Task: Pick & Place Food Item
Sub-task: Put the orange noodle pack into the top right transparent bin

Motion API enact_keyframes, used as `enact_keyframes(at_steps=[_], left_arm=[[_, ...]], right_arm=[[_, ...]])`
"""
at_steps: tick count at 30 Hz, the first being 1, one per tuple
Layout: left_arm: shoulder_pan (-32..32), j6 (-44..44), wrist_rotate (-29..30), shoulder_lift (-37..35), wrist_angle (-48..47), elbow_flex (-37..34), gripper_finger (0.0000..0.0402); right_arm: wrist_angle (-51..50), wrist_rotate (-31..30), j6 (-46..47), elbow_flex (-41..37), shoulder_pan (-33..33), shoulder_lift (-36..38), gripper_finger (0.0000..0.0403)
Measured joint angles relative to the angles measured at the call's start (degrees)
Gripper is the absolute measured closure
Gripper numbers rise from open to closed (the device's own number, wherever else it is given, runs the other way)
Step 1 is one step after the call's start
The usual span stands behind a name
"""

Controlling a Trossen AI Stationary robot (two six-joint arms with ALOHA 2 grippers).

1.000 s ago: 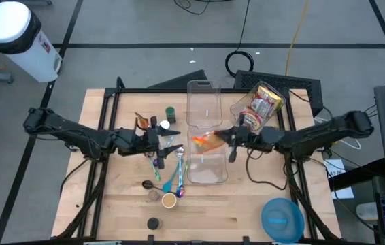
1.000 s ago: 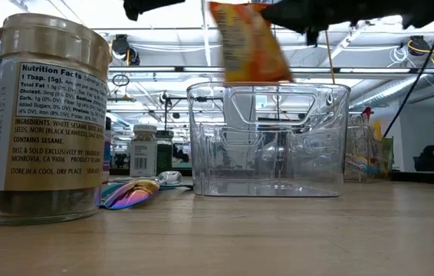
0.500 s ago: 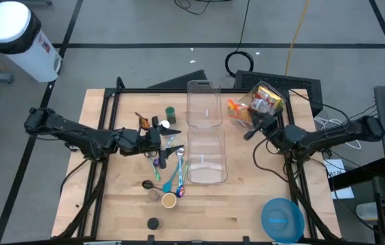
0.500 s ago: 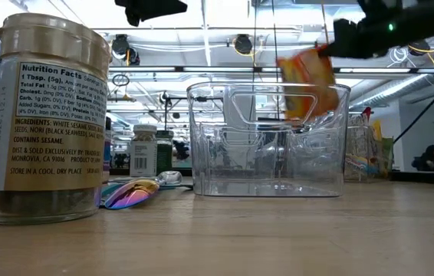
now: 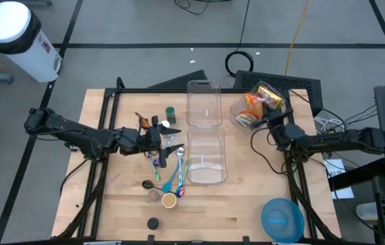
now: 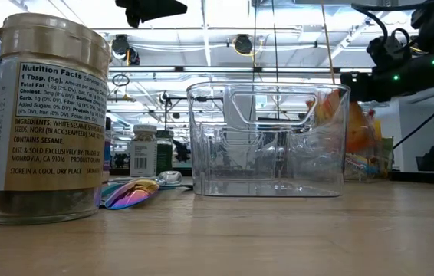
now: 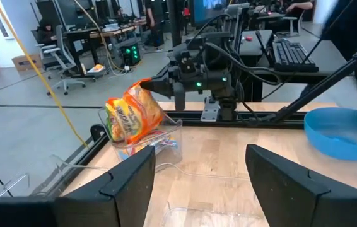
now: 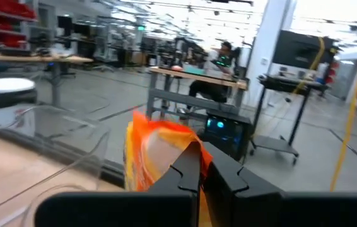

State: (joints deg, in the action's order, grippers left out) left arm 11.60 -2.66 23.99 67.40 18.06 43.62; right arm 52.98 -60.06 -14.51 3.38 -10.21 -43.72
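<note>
The placing step looks to be in hand: the right gripper has the orange snack packet pinched by one edge, its fingers clenched tight on the foil, and it holds the packet at the mouth of the clear tub that lies tilted at the far right corner of the table. From the left wrist view the packet sits above the tub's rim, partly inside it, with other wrapped snacks visible beneath; whether it rests on them yet I cannot tell. The next move, I would guess, calls for easing the packet a little deeper past the rim and then letting the fingers part, so it drops in among the others rather than sliding off the tilted wall. The left gripper waits on the other side of the table above the clutter of spoons and small jars, fingers spread and holding nothing. Between the two arms stand two empty clear bins, end to end, well apart from the packet.
</note>
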Motion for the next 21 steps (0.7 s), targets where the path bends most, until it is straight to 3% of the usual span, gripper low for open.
enact_keyframes(at_steps=[4,10,15,21], left_arm=[[0.00,0.17,0.00,0.00,-0.40,0.00,0.0147],[0.00,0.44,0.00,0.00,-1.70,0.00,0.0147],[0.00,0.49,0.00,0.00,-1.66,0.00,0.0147],[0.00,0.63,-0.02,0.00,-1.64,0.00,0.0147]], right_arm=[[-0.05,-0.35,0.38,-0.03,-0.45,0.00,0.0403],[-6.10,-6.20,5.18,-0.11,0.54,0.00,0.0403],[-11.70,-5.97,12.12,-0.16,1.32,0.00,0.0403],[-13.97,-6.21,13.67,-0.18,1.67,0.00,0.0403]])
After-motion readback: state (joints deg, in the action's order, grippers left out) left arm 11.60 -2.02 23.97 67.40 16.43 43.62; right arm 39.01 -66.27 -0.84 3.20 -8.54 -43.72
